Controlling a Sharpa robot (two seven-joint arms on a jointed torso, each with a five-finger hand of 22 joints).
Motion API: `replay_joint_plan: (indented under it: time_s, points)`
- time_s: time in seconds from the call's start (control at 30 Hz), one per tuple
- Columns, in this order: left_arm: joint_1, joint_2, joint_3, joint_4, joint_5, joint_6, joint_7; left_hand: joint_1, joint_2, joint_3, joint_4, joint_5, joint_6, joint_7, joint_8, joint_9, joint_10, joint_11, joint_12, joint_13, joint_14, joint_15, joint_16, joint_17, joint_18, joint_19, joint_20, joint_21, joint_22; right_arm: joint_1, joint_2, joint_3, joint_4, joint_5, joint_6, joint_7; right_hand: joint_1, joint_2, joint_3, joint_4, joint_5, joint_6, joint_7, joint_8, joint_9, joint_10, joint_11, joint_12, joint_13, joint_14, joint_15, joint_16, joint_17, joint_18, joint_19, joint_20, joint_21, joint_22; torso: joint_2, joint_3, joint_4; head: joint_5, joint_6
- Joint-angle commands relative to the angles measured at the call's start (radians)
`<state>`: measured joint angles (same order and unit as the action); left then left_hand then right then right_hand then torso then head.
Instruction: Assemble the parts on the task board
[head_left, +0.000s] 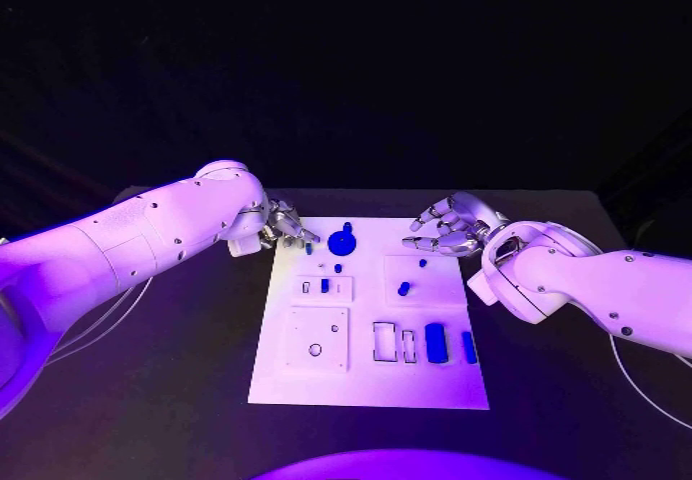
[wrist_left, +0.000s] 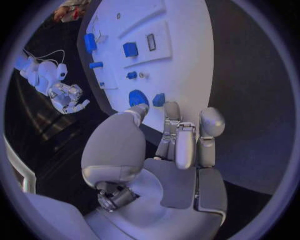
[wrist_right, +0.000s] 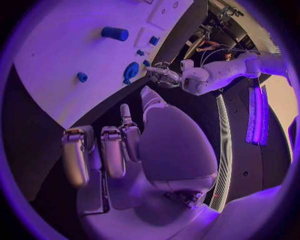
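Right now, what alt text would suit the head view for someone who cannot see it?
Two white arms hold an open left robot hand and right robot hand beside the far corners of a white rectangular task board carrying small blue parts.

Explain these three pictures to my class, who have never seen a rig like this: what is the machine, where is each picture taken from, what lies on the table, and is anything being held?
This is a robot with two white arms, each ending in a silver hand. The square picture looks down from its head at a black table. The two round ones come from cameras at its wrists, behind each hand.

On the table lies a white task board carrying small blue parts, such as a round blue disc and a blue bar.

The left hand and the right hand sit at the board's far corners. Both hold nothing, fingers apart.
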<state>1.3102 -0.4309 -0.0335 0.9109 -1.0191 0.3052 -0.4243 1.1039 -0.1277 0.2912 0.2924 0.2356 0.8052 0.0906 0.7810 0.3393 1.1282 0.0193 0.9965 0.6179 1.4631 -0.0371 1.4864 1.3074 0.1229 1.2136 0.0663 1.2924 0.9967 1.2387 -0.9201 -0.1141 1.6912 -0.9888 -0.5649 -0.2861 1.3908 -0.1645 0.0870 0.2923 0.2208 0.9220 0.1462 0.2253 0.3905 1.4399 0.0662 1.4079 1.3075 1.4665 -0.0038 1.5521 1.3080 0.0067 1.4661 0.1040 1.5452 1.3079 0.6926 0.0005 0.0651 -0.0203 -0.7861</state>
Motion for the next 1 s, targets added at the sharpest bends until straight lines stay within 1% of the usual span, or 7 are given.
replay_joint_plan:
  time_s: [0.03, 0.4, 0.67, 0.77, 0.87, 1.0]
  points:
    - [-0.001, 0.004, 0.000, -0.003, 0.009, 0.008, 0.011, 0.002, 0.009, -0.003, -0.001, 0.000, 0.011, 0.000, 0.005, 0.002, 0.011, -0.003, 0.010, 0.005, 0.058, -0.007, 0.007, 0.074, -0.004, 0.006, 0.001, 0.005, 0.002, 0.000, 0.001, 0.000, 0.003, -0.005, -0.011, 0.010, -0.004, 0.004, -0.003, -0.001, 0.006, -0.007, 0.000, 0.007, 0.001, -0.002, -0.002, -0.003, 0.123, 0.092, -0.004, -0.003, 0.215, 0.001, 0.090, -0.007, -0.006, 0.246, 0.000, 0.0005, 0.0004, 0.000, 0.000]
    - [-0.003, 0.007, -0.002, -0.007, 0.011, 0.019, 0.015, 0.026, 0.015, 0.000, -0.004, 0.000, 0.021, -0.008, 0.016, 0.009, 0.024, -0.010, 0.021, 0.017, 0.060, -0.012, 0.008, 0.079, -0.005, 0.009, -0.003, 0.008, 0.007, 0.000, 0.002, 0.000, 0.002, -0.005, -0.016, 0.011, -0.003, 0.006, -0.001, -0.002, 0.007, -0.006, 0.000, 0.008, 0.001, -0.001, -0.002, -0.002, 0.124, 0.092, -0.005, -0.003, 0.216, 0.001, 0.090, -0.008, -0.006, 0.246, 0.000, -0.0002, 0.0016, -0.001, -0.002]
    - [-0.003, 0.009, -0.003, -0.010, 0.013, 0.029, 0.019, 0.047, 0.016, 0.004, -0.006, 0.000, 0.023, -0.011, 0.019, 0.012, 0.029, -0.013, 0.024, 0.021, 0.061, -0.015, 0.009, 0.080, -0.005, 0.010, -0.005, 0.009, 0.008, 0.000, 0.003, 0.000, 0.001, -0.005, -0.016, 0.011, -0.002, 0.007, 0.000, -0.002, 0.008, -0.006, 0.000, 0.008, 0.002, 0.000, -0.003, -0.001, 0.124, 0.092, -0.005, -0.003, 0.216, 0.001, 0.091, -0.008, -0.005, 0.247, 0.000, -0.0004, 0.0007, 0.000, 0.000]
    - [-0.003, 0.009, -0.003, -0.010, 0.013, 0.027, 0.019, 0.062, 0.021, 0.009, -0.007, 0.001, 0.024, -0.013, 0.020, 0.013, 0.032, -0.015, 0.025, 0.021, 0.061, -0.017, 0.009, 0.081, -0.005, 0.011, -0.007, 0.009, 0.009, 0.000, 0.003, 0.000, 0.001, -0.005, -0.015, 0.011, -0.002, 0.007, 0.000, -0.002, 0.008, -0.006, 0.000, 0.008, 0.002, 0.000, -0.003, -0.001, 0.124, 0.092, -0.005, -0.003, 0.216, 0.001, 0.091, -0.008, -0.005, 0.247, 0.000, 0.0002, 0.0003, 0.002, -0.003]
    - [-0.003, 0.009, -0.003, -0.010, 0.014, 0.024, 0.019, 0.072, 0.025, 0.014, -0.007, 0.001, 0.024, -0.014, 0.020, 0.014, 0.032, -0.016, 0.024, 0.020, 0.061, -0.018, 0.009, 0.081, -0.005, 0.010, -0.008, 0.009, 0.009, 0.000, 0.003, 0.000, 0.001, -0.005, -0.014, 0.010, -0.002, 0.007, 0.000, -0.002, 0.008, -0.006, 0.000, 0.008, 0.002, 0.000, -0.003, -0.001, 0.124, 0.092, -0.005, -0.003, 0.216, 0.001, 0.091, -0.008, -0.005, 0.247, 0.001, -0.0003, 0.0009, 0.002, -0.003]
    - [-0.003, 0.008, -0.003, -0.010, 0.015, 0.023, 0.019, 0.094, 0.033, 0.024, -0.009, 0.001, 0.024, -0.016, 0.021, 0.016, 0.034, -0.018, 0.024, 0.020, 0.061, -0.020, 0.009, 0.081, -0.006, 0.010, -0.010, 0.009, 0.009, 0.000, 0.003, 0.000, 0.000, -0.005, -0.011, 0.010, -0.002, 0.007, 0.000, -0.002, 0.009, -0.006, 0.000, 0.009, 0.002, 0.002, -0.003, 0.001, 0.126, 0.092, -0.005, -0.003, 0.216, 0.001, 0.091, -0.008, -0.005, 0.247, 0.000, 0.0001, 0.0007, 0.002, -0.005]
